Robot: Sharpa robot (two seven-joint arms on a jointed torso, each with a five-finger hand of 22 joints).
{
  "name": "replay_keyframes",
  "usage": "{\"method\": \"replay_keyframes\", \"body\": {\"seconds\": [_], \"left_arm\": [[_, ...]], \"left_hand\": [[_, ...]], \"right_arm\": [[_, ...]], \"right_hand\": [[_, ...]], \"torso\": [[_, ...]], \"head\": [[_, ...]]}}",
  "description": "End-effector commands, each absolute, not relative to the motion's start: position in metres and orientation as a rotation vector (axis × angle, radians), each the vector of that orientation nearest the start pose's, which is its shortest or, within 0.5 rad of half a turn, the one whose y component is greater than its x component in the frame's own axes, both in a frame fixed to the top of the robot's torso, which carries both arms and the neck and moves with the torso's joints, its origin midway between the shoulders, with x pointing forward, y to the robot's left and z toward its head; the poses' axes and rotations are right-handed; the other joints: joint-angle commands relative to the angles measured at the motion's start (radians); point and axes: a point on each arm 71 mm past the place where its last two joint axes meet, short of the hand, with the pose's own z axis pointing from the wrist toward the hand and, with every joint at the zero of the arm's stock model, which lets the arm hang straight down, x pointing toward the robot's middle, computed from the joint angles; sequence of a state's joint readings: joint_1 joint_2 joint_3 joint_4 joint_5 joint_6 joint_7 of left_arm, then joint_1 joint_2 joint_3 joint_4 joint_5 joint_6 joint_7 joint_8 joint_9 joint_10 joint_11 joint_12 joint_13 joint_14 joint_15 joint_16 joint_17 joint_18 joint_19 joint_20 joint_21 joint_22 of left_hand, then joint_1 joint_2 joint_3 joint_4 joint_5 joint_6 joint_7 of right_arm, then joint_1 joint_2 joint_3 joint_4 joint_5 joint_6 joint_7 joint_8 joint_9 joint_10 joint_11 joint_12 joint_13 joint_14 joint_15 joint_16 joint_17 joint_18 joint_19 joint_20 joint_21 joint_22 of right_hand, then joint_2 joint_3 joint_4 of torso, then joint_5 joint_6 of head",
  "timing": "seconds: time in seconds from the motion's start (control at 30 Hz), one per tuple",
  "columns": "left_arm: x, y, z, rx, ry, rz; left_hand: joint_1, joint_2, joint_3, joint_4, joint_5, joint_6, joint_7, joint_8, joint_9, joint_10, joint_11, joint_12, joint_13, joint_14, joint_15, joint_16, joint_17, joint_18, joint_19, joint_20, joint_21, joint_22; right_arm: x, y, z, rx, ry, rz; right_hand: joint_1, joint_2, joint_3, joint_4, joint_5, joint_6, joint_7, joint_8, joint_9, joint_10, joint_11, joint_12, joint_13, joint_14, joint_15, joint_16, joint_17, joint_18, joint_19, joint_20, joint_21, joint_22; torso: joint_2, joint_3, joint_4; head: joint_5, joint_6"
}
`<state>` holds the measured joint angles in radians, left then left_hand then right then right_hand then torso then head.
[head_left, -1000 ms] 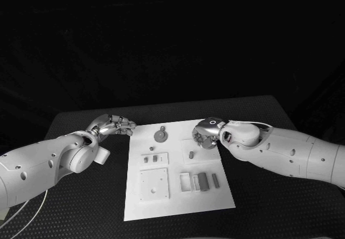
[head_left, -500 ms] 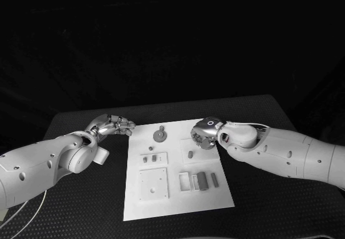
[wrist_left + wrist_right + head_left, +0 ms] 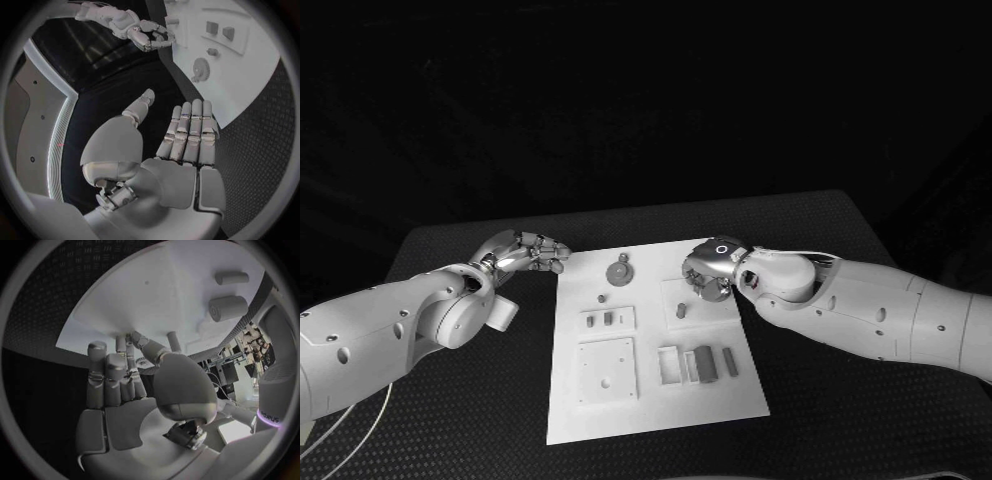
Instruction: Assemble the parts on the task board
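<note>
over the task board (image 3: 653, 400), the right robot hand (image 3: 710, 270) hides its grip; left robot hand (image 3: 524, 251) empty, fingers apart.

Bare table (image 3: 473, 400) beside task board (image 3: 653, 400)

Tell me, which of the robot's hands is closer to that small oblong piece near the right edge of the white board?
The right hand. It hovers over the board right beside the oblong piece, while the left hand sits off the task board, beyond its opposite edge.

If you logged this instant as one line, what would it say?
left hand: open, off task board's left edge | right hand: grip hidden, fingers over board's far right | visible parts: untouched on board
</note>
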<state>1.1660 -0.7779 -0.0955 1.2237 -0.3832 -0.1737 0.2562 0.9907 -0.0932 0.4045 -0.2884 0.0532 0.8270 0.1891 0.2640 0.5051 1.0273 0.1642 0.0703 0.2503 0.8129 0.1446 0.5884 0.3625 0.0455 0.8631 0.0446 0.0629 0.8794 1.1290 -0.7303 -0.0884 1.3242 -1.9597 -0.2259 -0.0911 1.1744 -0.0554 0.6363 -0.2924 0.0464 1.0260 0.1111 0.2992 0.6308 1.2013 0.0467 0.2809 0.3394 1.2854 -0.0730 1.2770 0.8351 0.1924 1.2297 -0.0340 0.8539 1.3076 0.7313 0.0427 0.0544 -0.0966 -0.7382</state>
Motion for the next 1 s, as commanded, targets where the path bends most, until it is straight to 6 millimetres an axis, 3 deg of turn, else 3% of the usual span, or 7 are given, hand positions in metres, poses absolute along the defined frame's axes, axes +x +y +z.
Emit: {"method": "replay_keyframes", "body": {"seconds": [0.03, 1.0], "left_arm": [[0.520, 0.257, -0.237, -0.826, 1.709, -1.220], [0.521, 0.259, -0.238, -0.827, 1.710, -1.217]], "left_hand": [[0.003, 0.009, -0.008, 0.000, -0.003, -0.008, -0.001, 0.006, -0.002, -0.001, 0.004, -0.001, -0.001, 0.000, 0.004, -0.005, 0.001, 0.008, -0.002, 0.005, 0.004, -0.001], [0.003, 0.010, -0.014, 0.001, -0.003, -0.011, 0.001, 0.006, -0.002, -0.003, 0.005, -0.002, -0.005, 0.000, 0.005, -0.011, 0.007, 0.008, -0.002, 0.006, 0.004, -0.006]], "right_arm": [[0.488, -0.193, -0.257, -0.667, 1.636, 0.326], [0.483, -0.190, -0.227, -0.594, 1.543, 0.403]], "right_hand": [[0.006, -0.007, -0.004, 0.001, 0.002, 0.007, 0.000, 0.005, 0.005, 0.096, -0.027, 0.002, 0.003, -0.010, -0.017, 0.000, 0.003, 0.069, 0.009, 0.000, 0.005, 0.019], [0.006, -0.015, -0.005, 0.001, 0.002, 0.014, -0.004, 0.009, 0.013, 0.107, -0.031, 0.001, 0.011, -0.006, -0.021, 0.005, 0.011, 0.069, 0.017, -0.002, 0.011, 0.019]], "torso": [[0.000, 0.0004, 0.0001], [0.000, -0.0004, -0.0007]], "head": [[0.000, 0.000], [0.001, 0.005]]}}
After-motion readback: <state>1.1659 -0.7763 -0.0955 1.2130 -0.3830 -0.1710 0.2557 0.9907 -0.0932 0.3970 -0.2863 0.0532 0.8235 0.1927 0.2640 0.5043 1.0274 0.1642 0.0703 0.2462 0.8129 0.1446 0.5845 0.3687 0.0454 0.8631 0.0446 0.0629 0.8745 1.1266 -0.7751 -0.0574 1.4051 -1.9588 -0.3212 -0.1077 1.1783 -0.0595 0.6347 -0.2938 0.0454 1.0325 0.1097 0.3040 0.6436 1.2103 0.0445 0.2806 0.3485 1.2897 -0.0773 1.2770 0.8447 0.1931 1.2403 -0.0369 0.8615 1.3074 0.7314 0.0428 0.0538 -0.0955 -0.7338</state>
